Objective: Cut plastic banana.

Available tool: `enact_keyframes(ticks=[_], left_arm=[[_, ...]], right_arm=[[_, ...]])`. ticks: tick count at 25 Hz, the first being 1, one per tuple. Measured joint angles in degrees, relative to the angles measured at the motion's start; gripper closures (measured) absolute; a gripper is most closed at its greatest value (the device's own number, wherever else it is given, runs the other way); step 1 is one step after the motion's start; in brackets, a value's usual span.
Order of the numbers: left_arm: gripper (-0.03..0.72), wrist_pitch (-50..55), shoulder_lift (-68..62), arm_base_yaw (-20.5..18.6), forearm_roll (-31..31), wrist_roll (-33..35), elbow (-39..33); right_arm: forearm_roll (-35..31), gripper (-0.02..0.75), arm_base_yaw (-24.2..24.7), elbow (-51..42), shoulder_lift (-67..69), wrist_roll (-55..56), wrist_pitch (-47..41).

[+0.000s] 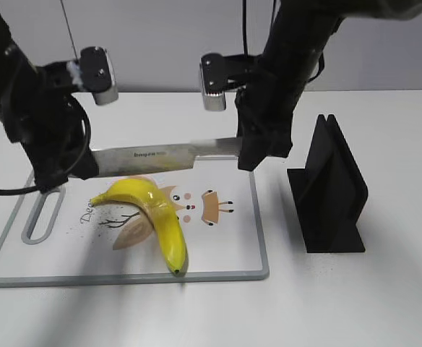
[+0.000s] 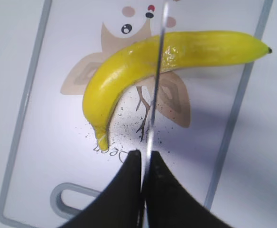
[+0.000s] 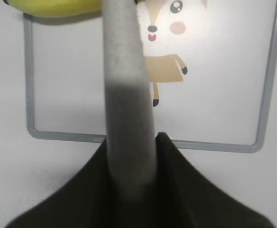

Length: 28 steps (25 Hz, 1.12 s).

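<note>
A: Where do we see the plastic banana (image 1: 157,220)?

B: It lies flat on the cutting board (image 1: 225,246), curving from its stem at the board's left toward the near edge, dark tip nearly at the rim. We see it below the knife (image 1: 164,157), which hangs level across the board.

A: And our grippers?

B: The right gripper (image 1: 260,153) is clenched on the knife's grey handle; in the right wrist view the handle (image 3: 126,118) runs up between the dark fingers (image 3: 186,190). The left gripper (image 1: 70,170) pinches the blade's tip end; in the left wrist view the blade's thin edge (image 2: 155,90) crosses the banana near its middle.

A: Is the blade touching it?

B: We cannot tell; the exterior view suggests a gap. The black knife stand (image 1: 330,188) sits right of the board.
</note>
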State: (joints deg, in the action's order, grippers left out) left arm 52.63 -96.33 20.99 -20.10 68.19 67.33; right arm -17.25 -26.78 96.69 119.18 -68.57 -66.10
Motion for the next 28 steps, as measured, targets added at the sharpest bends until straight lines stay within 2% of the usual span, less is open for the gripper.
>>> enact_keyframes(ticks=[6, 12, 14, 16, 18, 21, 23, 26, 28], left_arm=[[0.683, 7.12, 4.90, 0.00, 0.47, -0.02, 5.29], [0.683, 7.89, 5.27, 0.00, 0.47, -0.15, 5.75], [0.657, 7.83, 5.27, 0.00, 0.47, -0.20, 5.75], [0.582, 7.48, 5.27, 0.00, 0.47, -0.34, 5.82], [0.450, 6.81, 5.27, 0.00, 0.49, -0.42, 5.82], [0.166, 5.38, 5.27, 0.00, 0.49, -0.56, 5.82], [0.046, 3.72, 5.33, 0.00, 0.49, -0.60, 5.82], [0.007, 1.79, 5.45, 0.00, 0.49, -0.96, 6.43], [0.005, 1.79, 5.45, 0.00, 0.58, -4.16, 7.81]], right_arm=[[-0.84, 0.566, -0.01, 0.00, -6.85, 0.12, -1.30], [-1.08, 0.566, -0.01, -0.05, -7.54, 0.18, -1.43], [-1.08, 0.566, -0.01, -0.16, -7.54, 0.18, -1.43], [-1.08, 0.569, -0.01, -0.16, -7.54, 0.24, -1.43], [-1.08, 0.573, -0.01, -0.16, -7.54, 0.42, -1.43], [-0.44, 0.576, -0.01, -0.16, -7.54, 1.07, -0.86], [0.64, 0.576, -0.01, -0.16, -7.54, 1.36, -0.72], [1.76, 0.576, 0.05, -0.16, -7.54, 1.52, -0.39], [1.90, 0.576, 0.05, -0.16, -7.54, 3.37, -0.20]])
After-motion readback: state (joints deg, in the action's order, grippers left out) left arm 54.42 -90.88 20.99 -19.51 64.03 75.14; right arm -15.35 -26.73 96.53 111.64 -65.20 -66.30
